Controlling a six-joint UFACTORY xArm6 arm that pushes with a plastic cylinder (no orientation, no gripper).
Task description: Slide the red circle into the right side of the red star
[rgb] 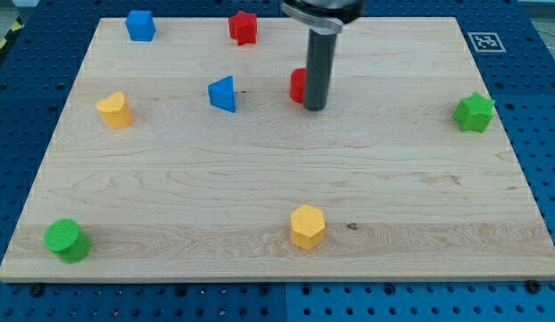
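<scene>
The red circle [298, 86] lies above the board's middle, partly hidden behind my rod. My tip [315, 108] rests on the board right against the circle's right side. The red star [243, 27] sits near the view's top edge, up and to the left of the circle, well apart from it.
A blue triangle [223, 93] lies left of the red circle. A blue cube [140, 25] is at the top left, a yellow heart-like block [115, 110] at the left, a green cylinder [66, 240] at the bottom left, a yellow hexagon [307, 225] at the bottom middle, a green star [473, 112] at the right.
</scene>
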